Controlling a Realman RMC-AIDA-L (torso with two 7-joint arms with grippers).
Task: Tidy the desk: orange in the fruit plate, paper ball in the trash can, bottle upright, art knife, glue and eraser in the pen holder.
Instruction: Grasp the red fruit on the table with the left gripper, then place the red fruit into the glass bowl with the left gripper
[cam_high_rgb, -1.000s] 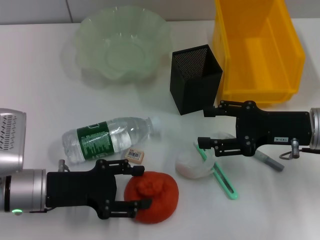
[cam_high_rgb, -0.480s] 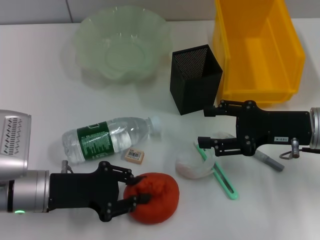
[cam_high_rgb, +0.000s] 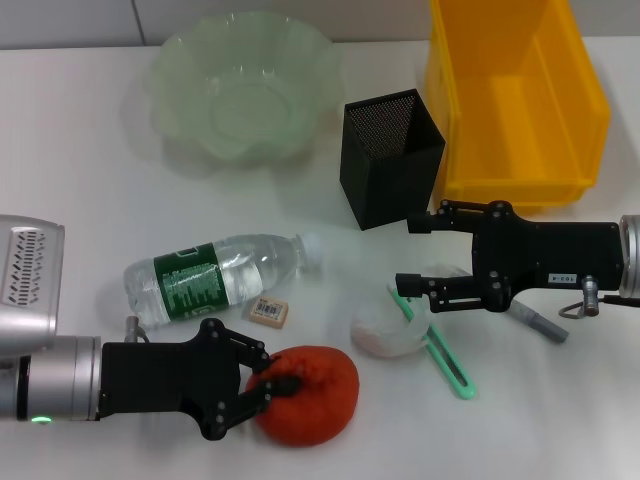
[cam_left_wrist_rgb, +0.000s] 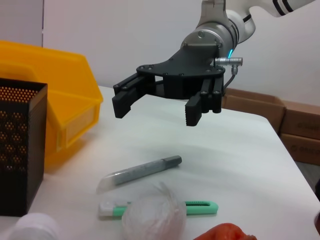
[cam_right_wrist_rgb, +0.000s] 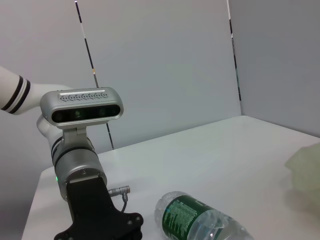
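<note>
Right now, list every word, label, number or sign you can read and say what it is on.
No text here reads clearly.
Bottle: green label with white print, too small to read.
Eraser: a barcode-style sticker, too small to read.
Right gripper: small white marking on its black body, too blurred to read.
Left gripper, on the orange: no markings visible.

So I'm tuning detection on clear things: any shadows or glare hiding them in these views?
Head view: the glass fruit plate casts only a soft shadow, and the bottle shows mild highlights. Left wrist view: the paper ball looks soft-edged near the lens, while the right tool is sharp. Right wrist view: even light, no glare.
</note>
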